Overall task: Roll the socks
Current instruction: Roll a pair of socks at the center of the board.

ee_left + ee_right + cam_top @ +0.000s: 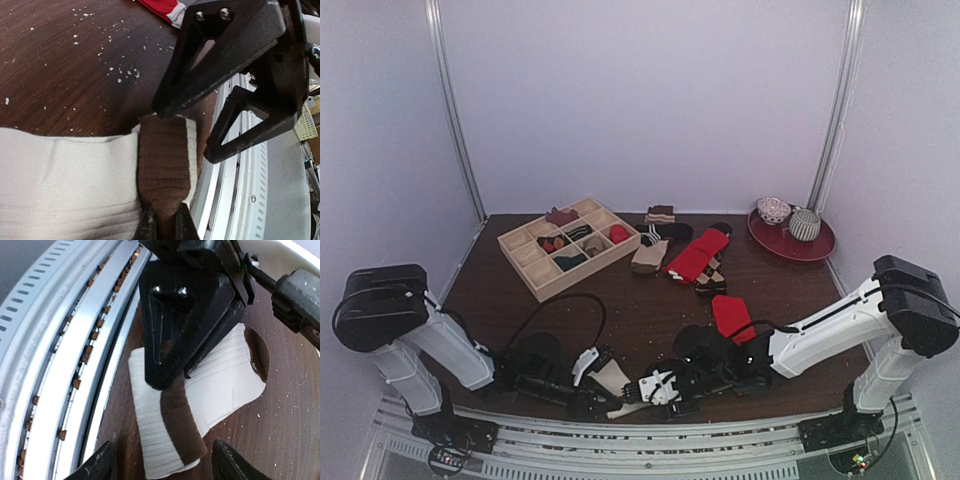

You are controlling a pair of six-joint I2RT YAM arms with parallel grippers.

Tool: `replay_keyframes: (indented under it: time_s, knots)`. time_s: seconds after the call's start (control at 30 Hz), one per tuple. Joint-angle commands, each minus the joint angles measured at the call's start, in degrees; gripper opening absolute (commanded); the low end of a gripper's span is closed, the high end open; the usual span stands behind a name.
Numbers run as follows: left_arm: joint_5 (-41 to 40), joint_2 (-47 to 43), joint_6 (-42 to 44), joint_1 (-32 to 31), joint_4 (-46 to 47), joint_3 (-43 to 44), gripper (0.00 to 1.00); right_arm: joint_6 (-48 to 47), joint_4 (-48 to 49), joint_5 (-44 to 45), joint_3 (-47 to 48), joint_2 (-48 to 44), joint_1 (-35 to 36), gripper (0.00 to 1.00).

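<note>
Cream fabric sock w/ brown band flat on dark wood counter. Left jaws clamped on band, prob. anchoring; right jaws apart astride it, ready to roll.

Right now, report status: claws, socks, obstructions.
Left claw shut on brown band of cream fabric sock. Right claw open, straddling that sock's cuff end. Red fabric sock with white-striped end lies apart, untouched.
</note>
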Motion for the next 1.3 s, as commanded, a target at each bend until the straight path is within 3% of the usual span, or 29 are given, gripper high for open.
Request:
replay_keyframes:
  time_s: [0.0,0.2,0.4,0.63,0.77,0.8,0.83,1.0,1.13,1.27]
  knots:
    - [1.75,2.84,-0.23,-0.34,-11.86,-2.36,0.00,-3.61,1.00,6.35,0.89,1.94,0.55,0.65]
    - [1.79,2.73,-0.23,-0.33,-11.72,-2.68,0.00,-4.62,0.38,5.76,2.77,5.00,0.91,0.53]
    - [2.20,3.35,-0.26,-0.31,-11.40,-2.64,0.00,-4.79,2.05,7.22,2.13,4.99,1.81,0.49]
    - [3.01,4.28,1.08,0.08,-11.94,-1.76,0.00,-1.32,-4.72,3.22,5.21,7.78,1.90,0.25]
    - [-2.64,2.50,4.61,0.39,-20.01,1.64,0.00,6.00,-11.68,-0.72,8.40,9.95,1.79,0.18]
    - [-5.39,0.78,5.72,0.40,-23.06,2.61,0.07,8.09,-14.21,-2.11,9.46,10.48,1.68,0.18]
    - [-8.16,-2.16,6.59,0.40,-25.86,3.51,0.21,10.23,-16.29,-3.66,10.49,10.94,1.50,0.18]
    - [-21.76,-18.45,8.65,0.40,-34.17,3.51,0.44,18.91,-28.53,-8.06,14.99,12.95,0.91,0.17]
    - [-29.97,-35.21,6.09,0.36,-35.03,-1.95,0.52,22.50,-38.62,-10.31,19.82,15.36,-0.30,0.17]
    - [-32.58,-49.74,6.08,0.31,-32.17,-8.97,0.56,23.89,-48.70,-12.36,26.34,19.61,-2.01,0.17]
